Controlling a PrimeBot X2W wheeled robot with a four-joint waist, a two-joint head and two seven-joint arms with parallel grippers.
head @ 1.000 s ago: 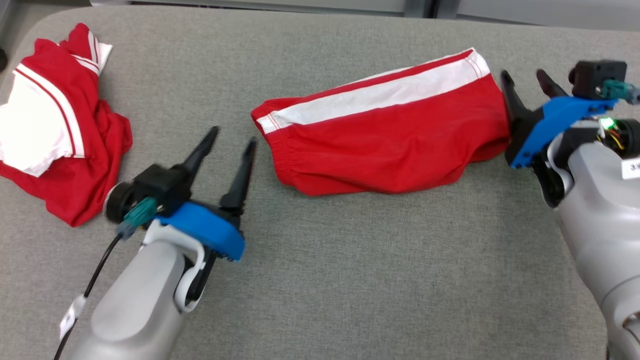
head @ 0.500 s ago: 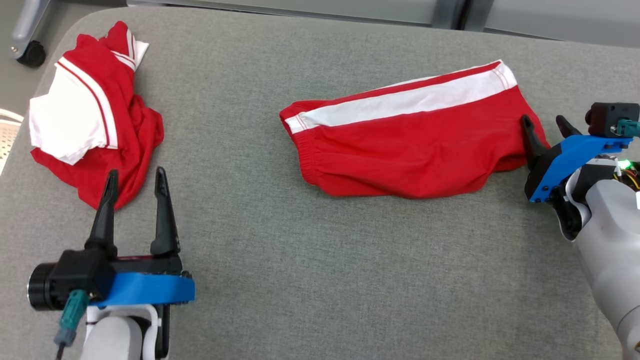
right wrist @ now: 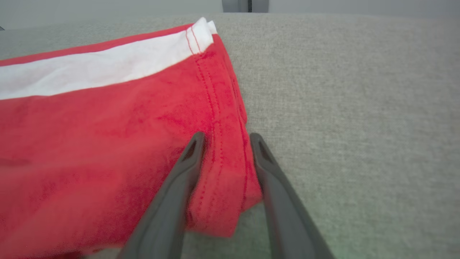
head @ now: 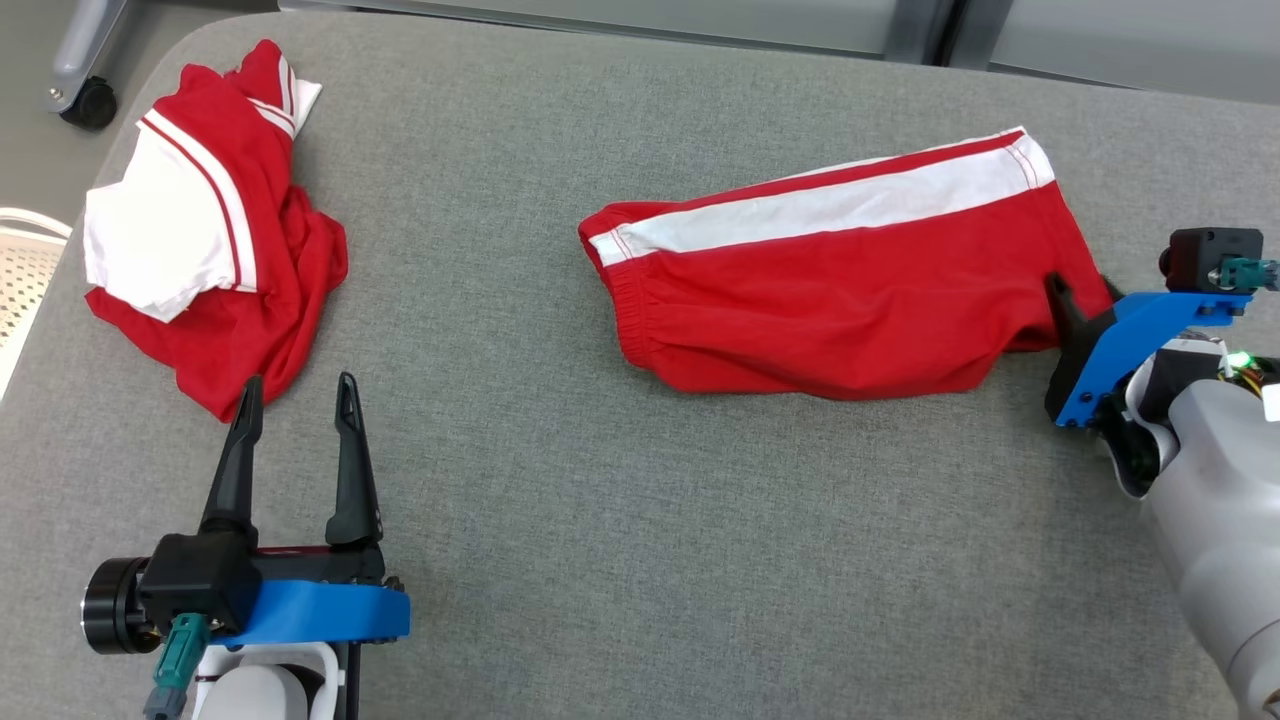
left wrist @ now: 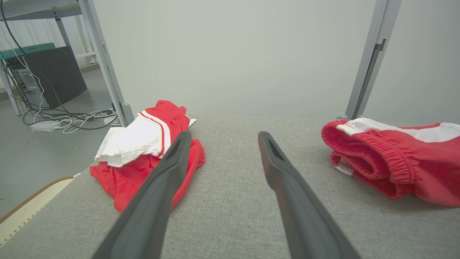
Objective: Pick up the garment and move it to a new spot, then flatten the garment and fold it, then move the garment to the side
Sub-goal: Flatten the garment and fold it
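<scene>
Grabbing step: right gripper (right wrist: 224, 138) straddles the shorts (right wrist: 107, 118) at their three-o'clock hem, fingers apart, not yet pinching; next, squeeze and lift; left gripper (head: 295, 395) hovers spread at seven o'clock.

Left gripper (head: 297, 385): low at left, fingers spread wide and parallel, pointing forward. Right gripper (head: 1078, 292): far right, angled forward and inward, fingers narrower but apart. Pale forearm (head: 1215, 500) trails behind.
</scene>
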